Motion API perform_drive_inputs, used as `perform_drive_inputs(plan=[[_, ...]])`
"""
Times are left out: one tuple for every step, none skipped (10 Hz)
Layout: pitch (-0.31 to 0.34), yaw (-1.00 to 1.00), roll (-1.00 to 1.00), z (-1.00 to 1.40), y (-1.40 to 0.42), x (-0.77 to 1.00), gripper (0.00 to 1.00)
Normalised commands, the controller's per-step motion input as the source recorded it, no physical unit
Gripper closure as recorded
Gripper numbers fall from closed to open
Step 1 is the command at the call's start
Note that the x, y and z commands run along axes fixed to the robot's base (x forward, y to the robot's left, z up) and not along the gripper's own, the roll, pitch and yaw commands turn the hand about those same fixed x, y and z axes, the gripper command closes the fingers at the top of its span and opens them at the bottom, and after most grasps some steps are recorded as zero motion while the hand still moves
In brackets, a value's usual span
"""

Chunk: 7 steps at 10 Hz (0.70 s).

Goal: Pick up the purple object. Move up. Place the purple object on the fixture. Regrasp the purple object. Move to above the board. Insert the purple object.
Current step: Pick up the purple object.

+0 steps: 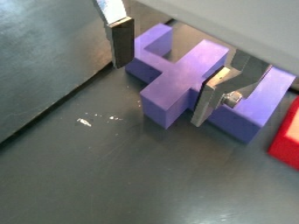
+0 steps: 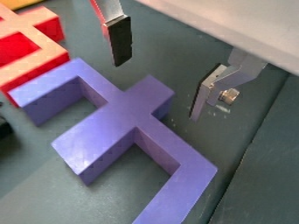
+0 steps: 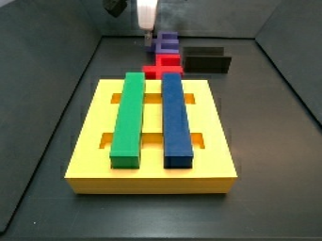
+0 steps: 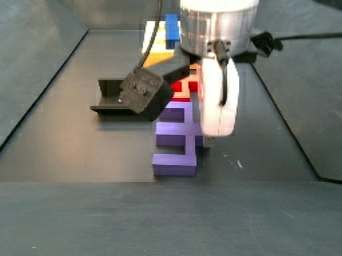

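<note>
The purple object (image 1: 176, 74) lies flat on the dark floor, a blocky piece with a stub sticking out of its middle. My gripper (image 1: 167, 70) is open and low over it, one finger on each side of that stub. One finger (image 1: 121, 42) stands off the piece; the other finger (image 1: 214, 98) is close beside it. In another wrist view the purple object (image 2: 117, 127) sits mostly below the gripper (image 2: 163, 70). In a side view the gripper (image 4: 217, 122) hangs at the purple object (image 4: 174, 142), beside the black fixture (image 4: 134, 92). The yellow board (image 3: 151, 174) fills the foreground in the opposite side view.
A green bar (image 3: 130, 113) and a dark-blue bar (image 3: 176, 118) lie across the board's slots. A red piece (image 3: 164, 64) sits between the board and the purple object (image 3: 167, 42), and the fixture (image 3: 205, 58) is beside them. Dark walls enclose the floor.
</note>
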Motion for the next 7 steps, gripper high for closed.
perform_drive_inputs(plan=[[0.000, -0.24, -0.04, -0.31, 0.12, 0.00, 0.00], [0.000, -0.02, -0.07, -0.24, 0.00, 0.00, 0.00], [0.007, 0.00, -0.07, -0.21, 0.00, 0.14, 0.00], [0.019, 0.00, -0.06, -0.19, 0.00, 0.21, 0.00], [0.006, 0.02, -0.05, -0.20, 0.01, 0.17, 0.00], [0.000, 0.03, -0.06, -0.17, 0.05, 0.07, 0.00], [0.000, 0.00, -0.06, -0.05, 0.00, 0.00, 0.00]])
